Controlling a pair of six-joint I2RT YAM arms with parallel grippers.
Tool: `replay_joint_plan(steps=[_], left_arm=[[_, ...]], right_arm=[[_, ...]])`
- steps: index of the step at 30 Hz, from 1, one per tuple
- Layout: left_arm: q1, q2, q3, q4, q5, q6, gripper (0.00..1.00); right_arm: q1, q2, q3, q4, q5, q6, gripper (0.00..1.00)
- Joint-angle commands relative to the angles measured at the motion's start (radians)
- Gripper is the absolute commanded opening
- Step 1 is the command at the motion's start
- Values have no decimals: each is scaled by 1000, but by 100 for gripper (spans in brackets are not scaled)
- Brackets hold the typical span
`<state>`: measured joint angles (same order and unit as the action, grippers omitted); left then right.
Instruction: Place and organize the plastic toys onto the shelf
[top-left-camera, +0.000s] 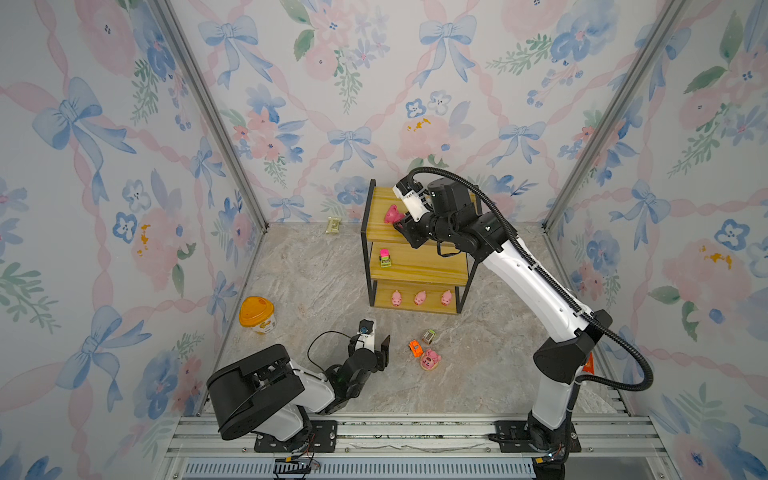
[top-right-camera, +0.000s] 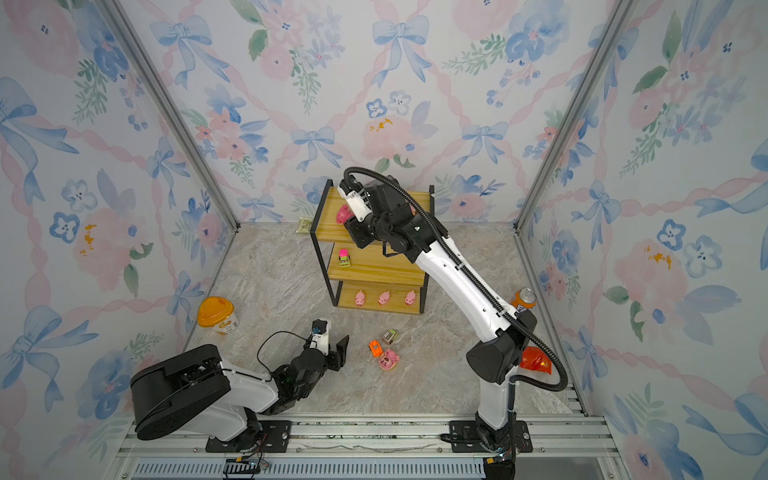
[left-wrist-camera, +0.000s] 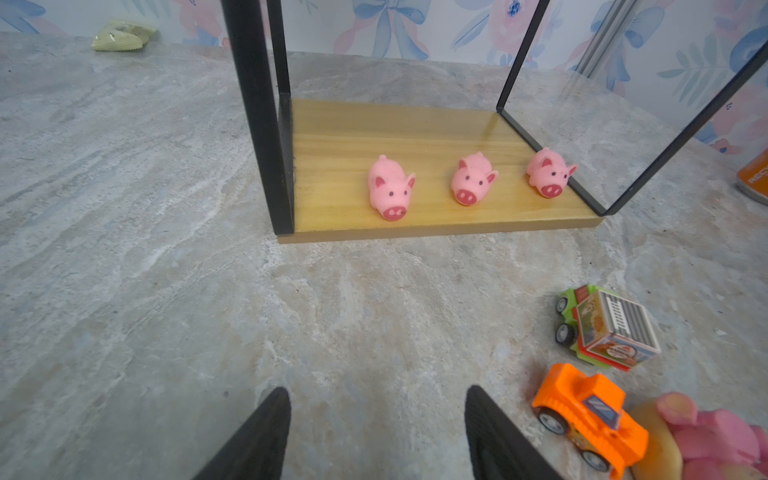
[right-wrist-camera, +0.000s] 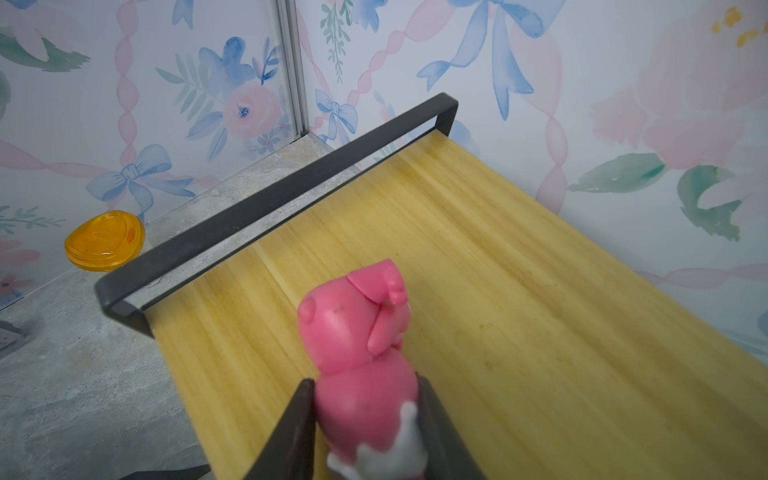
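Observation:
The shelf (top-left-camera: 415, 266) stands at the back of the floor. My right gripper (right-wrist-camera: 365, 384) is shut on a pink figurine (right-wrist-camera: 357, 332) over the top board (right-wrist-camera: 498, 291); in a top view the figurine (top-left-camera: 392, 215) is at that board's left part. A pink-green car (top-left-camera: 385, 257) sits on the middle board. Three pink pigs (left-wrist-camera: 473, 183) line the bottom board. On the floor lie an orange car (left-wrist-camera: 590, 419), a grey-green car (left-wrist-camera: 611, 328) and another pink figurine (top-left-camera: 430, 359). My left gripper (left-wrist-camera: 378, 395) is open and empty, just left of them.
An orange-lidded yellow tub (top-left-camera: 257, 316) stands by the left wall. An orange soda can (top-right-camera: 524, 298) and an orange packet (top-right-camera: 536, 360) sit behind the right arm. A pale wrapper (top-left-camera: 333, 225) lies at the back wall, left of the shelf.

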<state>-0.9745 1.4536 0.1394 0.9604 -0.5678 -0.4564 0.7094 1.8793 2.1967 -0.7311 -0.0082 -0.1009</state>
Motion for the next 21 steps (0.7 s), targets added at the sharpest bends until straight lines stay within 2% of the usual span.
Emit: replay_joint_plan(steps=[1, 21], left_arm=[[8, 8, -3, -14, -15, -7, 68], [8, -16, 37, -61, -19, 7, 68]], right_arm=[[-9, 5, 38, 3, -12, 6, 28], [-39, 124, 228, -102, -27, -34, 26]])
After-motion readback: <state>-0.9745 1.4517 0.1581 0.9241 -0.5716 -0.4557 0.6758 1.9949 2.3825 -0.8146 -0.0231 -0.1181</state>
